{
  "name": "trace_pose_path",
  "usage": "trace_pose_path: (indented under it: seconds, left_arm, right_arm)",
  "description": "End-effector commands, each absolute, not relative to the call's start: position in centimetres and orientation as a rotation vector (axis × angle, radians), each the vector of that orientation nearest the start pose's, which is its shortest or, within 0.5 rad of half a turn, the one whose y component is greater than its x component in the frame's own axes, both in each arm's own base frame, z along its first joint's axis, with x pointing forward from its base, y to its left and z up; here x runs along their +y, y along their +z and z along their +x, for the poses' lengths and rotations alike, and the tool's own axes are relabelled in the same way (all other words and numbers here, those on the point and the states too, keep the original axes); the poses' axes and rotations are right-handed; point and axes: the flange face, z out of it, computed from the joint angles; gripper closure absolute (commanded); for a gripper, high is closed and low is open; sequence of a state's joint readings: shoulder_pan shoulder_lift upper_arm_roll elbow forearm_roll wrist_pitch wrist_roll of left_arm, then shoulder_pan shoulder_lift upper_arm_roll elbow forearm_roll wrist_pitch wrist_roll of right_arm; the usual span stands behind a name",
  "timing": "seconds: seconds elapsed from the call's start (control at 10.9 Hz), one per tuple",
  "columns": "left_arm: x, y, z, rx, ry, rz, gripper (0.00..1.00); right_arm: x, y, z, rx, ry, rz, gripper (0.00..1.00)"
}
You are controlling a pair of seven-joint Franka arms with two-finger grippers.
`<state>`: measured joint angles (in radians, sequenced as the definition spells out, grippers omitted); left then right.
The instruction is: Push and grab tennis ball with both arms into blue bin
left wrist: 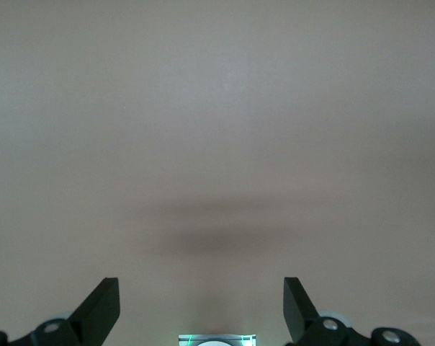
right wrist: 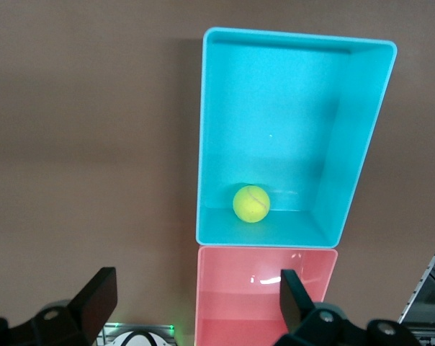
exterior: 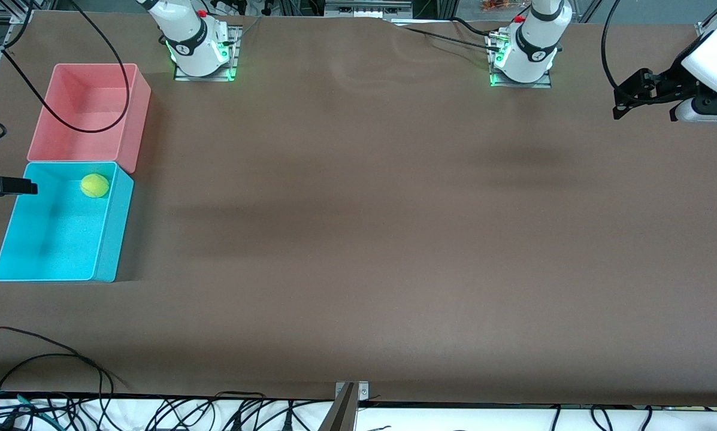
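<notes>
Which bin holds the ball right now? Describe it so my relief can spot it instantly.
At the right arm's end of the brown table, two plastic bins touch. The small fuzzy yellow-green tennis ball lies in the bright cyan-blue rectangular bin, nearer the front camera than the pink rectangular bin, which holds no ball.

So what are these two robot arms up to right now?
The job looks done: the tennis ball lies inside the blue bin, at the end that touches the pink bin. Neither arm holds anything. The right gripper is open, high over the bins, looking down on the ball. The left gripper is open too, waiting over bare table at the left arm's end.
</notes>
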<state>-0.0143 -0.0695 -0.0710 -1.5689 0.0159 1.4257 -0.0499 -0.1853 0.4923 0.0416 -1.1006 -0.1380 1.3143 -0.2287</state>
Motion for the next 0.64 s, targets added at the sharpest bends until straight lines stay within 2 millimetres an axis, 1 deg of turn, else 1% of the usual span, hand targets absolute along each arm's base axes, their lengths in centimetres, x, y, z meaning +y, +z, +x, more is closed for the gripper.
trace_pose_path:
  seconds: [0.0, 0.09, 0.18, 0.28, 0.37, 0.46, 0.55]
  left_arm:
    - [-4.8, 65.6, 51.3, 0.054, 0.151, -3.132, 0.00]
    - [-5.0, 65.7, 51.3, 0.061, 0.149, -3.132, 0.00]
    - [-5.4, 65.9, 51.3, 0.072, 0.142, -3.130, 0.00]
    - [-5.8, 65.9, 51.3, 0.082, 0.142, -3.129, 0.00]
    - [-5.9, 65.9, 51.2, 0.084, 0.142, -3.129, 0.00]
    - [-5.9, 65.9, 51.2, 0.084, 0.142, -3.129, 0.00]
    - [-6.0, 65.9, 51.2, 0.087, 0.142, -3.129, 0.00]
  right_arm:
    - [-8.4, 55.2, 61.5, -0.100, 0.373, -3.175, 0.00]
    - [-7.1, 55.7, 59.6, -0.128, 0.276, -3.198, 0.00]
    - [-6.0, 55.8, 58.6, -0.104, 0.206, -3.203, 0.00]
    - [-3.8, 55.3, 58.8, -0.017, 0.195, -3.205, 0.00]
    - [-3.3, 55.4, 58.4, 0.084, 0.186, -3.207, 0.00]
    - [-3.0, 56.4, 57.7, 0.085, 0.141, -3.206, 0.00]
    - [-2.3, 57.5, 56.7, 0.099, 0.083, -3.182, 0.00]
